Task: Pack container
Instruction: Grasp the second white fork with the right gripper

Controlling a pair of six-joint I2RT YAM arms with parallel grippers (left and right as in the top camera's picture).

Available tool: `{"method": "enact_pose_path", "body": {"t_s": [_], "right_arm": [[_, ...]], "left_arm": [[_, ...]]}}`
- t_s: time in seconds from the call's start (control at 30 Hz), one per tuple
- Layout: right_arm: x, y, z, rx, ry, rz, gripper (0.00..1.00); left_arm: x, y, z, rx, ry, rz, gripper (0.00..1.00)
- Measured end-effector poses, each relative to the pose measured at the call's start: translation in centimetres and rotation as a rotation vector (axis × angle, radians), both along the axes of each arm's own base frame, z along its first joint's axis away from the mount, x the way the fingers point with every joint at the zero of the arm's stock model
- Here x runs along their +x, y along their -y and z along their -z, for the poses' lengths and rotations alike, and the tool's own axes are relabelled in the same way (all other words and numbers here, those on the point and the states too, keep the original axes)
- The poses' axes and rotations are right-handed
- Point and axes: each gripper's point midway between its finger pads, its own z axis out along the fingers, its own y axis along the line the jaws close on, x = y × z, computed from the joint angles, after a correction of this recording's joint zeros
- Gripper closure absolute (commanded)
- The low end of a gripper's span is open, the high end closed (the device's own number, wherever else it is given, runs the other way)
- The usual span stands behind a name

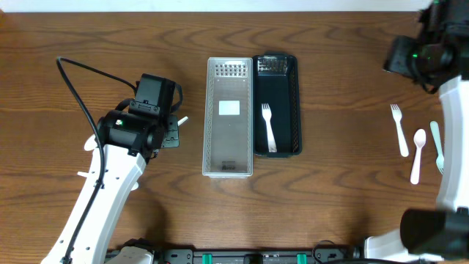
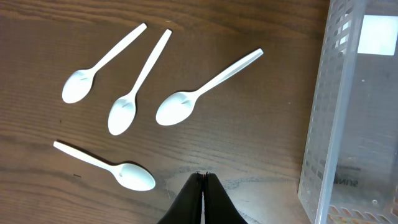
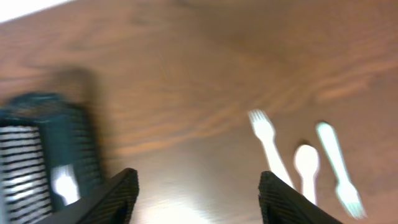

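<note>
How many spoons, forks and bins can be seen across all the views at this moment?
Spoons: 5
Forks: 3
Bins: 2
Total: 10

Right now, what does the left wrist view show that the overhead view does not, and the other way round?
Only the left wrist view: four white spoons lying apart from each other, and the left gripper with its fingers shut, holding nothing. Overhead, the left arm covers nearly all of this.
Only the overhead view: the dark green container with one white fork inside, and at the far right a loose fork, a loose spoon and a pale utensil on the table.
Both: the clear container and the same wooden table.
</note>
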Motion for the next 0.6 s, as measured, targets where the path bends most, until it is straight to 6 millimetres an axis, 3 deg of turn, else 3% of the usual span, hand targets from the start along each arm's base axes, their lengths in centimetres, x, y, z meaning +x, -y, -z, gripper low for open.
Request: {"method": "enact_pose_path", "body": {"t_s": [0.13,0.3,0.6], "right_arm": [[0.3,4.1,6.5,-0.010,-0.181,-0.001,0.20],[-0.2,6.3,13.2,0.016,-0.360,-0.029,0.13],[-0.6,7.9,19.6,0.055,-0.497,-0.050,0.12]], "left_arm": [[-0.2,0.0,0.1,0.002,-0.008,0.000,0.94],[-0.3,-0.1,0.1,0.004,-0.015,0.000,0.94],[-0.5,-0.1,0.2,0.006,-0.021,0.000,0.93]]}}
